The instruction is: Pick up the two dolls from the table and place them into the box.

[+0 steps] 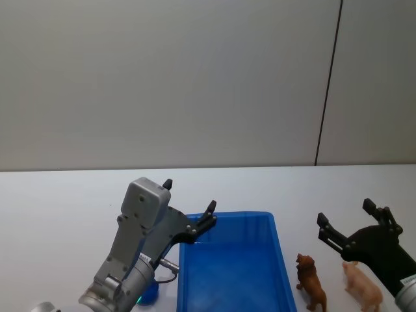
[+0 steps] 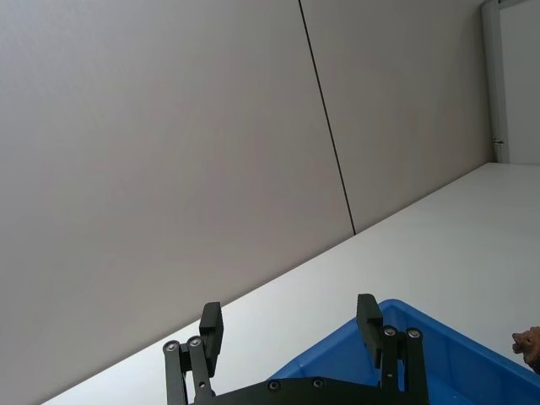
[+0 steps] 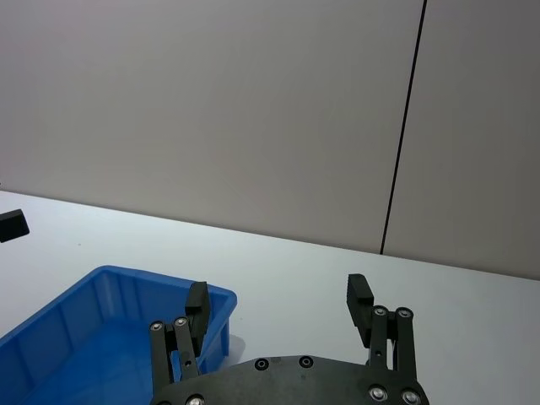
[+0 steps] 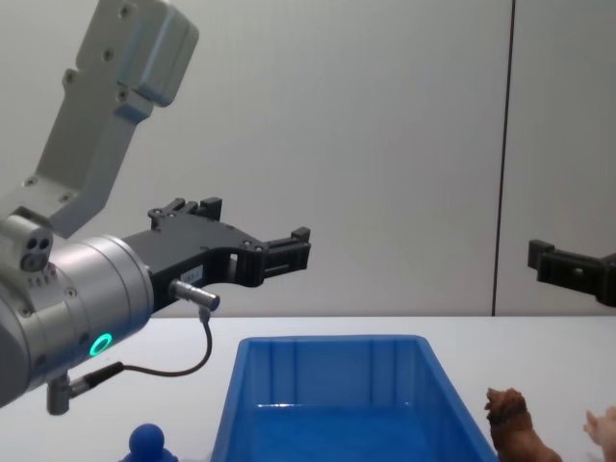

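The reddish-brown doll (image 1: pixel 312 281) stands on the white table (image 1: pixel 65 208) just right of the blue box (image 1: pixel 227 215), and the pale pink doll (image 1: pixel 363 286) is to its right. My right gripper (image 1: pixel 345 212) hovers open above and behind the two dolls, holding nothing. My left gripper (image 1: pixel 190 196) is open and empty over the box's far left corner. The chest view shows the brown doll (image 4: pixel 515 428), the pink doll (image 4: pixel 602 423) at the edge, the box (image 4: pixel 327 342) and the left gripper (image 4: pixel 250 227) raised well above it. The box holds no doll.
A small blue round-headed figure (image 4: pixel 149 443) stands on the table left of the box, under my left arm. A grey wall with a dark vertical seam (image 1: pixel 328 84) rises behind the table. Bare tabletop lies beyond the box.
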Controlling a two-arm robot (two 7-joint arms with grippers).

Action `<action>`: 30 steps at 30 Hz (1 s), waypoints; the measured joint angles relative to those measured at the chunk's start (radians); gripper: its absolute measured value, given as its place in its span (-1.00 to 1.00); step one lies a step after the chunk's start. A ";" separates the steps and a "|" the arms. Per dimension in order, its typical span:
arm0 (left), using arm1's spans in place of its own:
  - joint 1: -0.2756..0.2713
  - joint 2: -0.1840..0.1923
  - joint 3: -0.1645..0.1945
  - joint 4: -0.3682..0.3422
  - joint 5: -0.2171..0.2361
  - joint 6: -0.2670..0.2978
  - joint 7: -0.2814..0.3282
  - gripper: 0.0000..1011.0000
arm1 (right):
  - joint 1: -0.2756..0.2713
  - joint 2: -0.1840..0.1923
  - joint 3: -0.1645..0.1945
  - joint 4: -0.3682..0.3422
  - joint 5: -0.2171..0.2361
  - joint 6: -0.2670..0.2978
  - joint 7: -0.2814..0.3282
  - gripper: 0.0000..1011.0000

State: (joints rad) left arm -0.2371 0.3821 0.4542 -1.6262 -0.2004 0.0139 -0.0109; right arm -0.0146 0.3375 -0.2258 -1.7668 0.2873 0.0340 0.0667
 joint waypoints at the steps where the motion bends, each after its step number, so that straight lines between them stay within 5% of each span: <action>1: 0.000 0.000 0.000 0.000 0.000 0.000 0.000 0.98 | 0.000 0.000 0.000 0.000 0.000 0.000 0.000 0.98; 30: 0.000 0.000 0.000 0.000 0.000 0.000 0.000 0.98 | 0.000 0.000 0.000 0.000 0.000 0.000 0.000 0.98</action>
State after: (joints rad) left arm -0.2371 0.3821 0.4542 -1.6262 -0.2004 0.0139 -0.0109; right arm -0.0146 0.3375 -0.2258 -1.7668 0.2873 0.0340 0.0667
